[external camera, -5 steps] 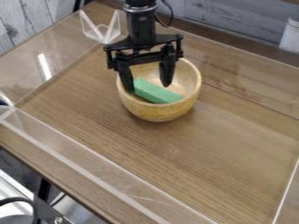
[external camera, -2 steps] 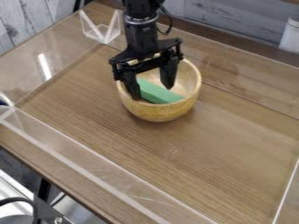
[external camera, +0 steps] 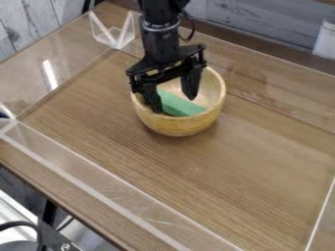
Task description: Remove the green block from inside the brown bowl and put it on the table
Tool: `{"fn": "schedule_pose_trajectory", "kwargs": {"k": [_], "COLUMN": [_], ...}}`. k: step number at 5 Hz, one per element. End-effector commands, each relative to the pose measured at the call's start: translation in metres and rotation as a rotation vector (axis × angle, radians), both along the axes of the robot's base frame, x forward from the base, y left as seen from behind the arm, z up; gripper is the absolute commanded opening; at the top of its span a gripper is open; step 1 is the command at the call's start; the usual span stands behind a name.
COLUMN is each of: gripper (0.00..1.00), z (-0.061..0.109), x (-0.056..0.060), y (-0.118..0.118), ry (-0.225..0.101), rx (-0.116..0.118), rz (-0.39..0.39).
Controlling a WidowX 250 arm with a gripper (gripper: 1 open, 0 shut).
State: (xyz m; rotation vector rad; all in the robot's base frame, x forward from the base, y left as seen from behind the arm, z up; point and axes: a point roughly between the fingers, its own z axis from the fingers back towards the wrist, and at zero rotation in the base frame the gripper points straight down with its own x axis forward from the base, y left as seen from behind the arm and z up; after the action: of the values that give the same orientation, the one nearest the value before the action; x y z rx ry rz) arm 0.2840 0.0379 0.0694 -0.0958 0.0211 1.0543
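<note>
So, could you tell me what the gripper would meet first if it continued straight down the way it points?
Probably the green block inside the bowl, though depth is hard to judge.

The black metal two-fingered gripper point(external camera: 170, 86) has twisted round over the round light tan wooden bowl point(external camera: 179, 105) and come down a bit, its fingers now reaching lower inside, one at either side of the flat light green rectangular block point(external camera: 175, 104).
</note>
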Motion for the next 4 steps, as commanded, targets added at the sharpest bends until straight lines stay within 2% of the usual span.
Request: {"fn": "schedule_pose_trajectory", "kwargs": {"k": [1, 4], "gripper": [1.00, 1.00], "z": [0.0058, 0.0023], "x": [0.0060, 0.0119], "y": [-0.0009, -0.0042], "ry": [-0.042, -0.068], "rx": [0.021, 0.050], "rz": [-0.006, 0.013]}}
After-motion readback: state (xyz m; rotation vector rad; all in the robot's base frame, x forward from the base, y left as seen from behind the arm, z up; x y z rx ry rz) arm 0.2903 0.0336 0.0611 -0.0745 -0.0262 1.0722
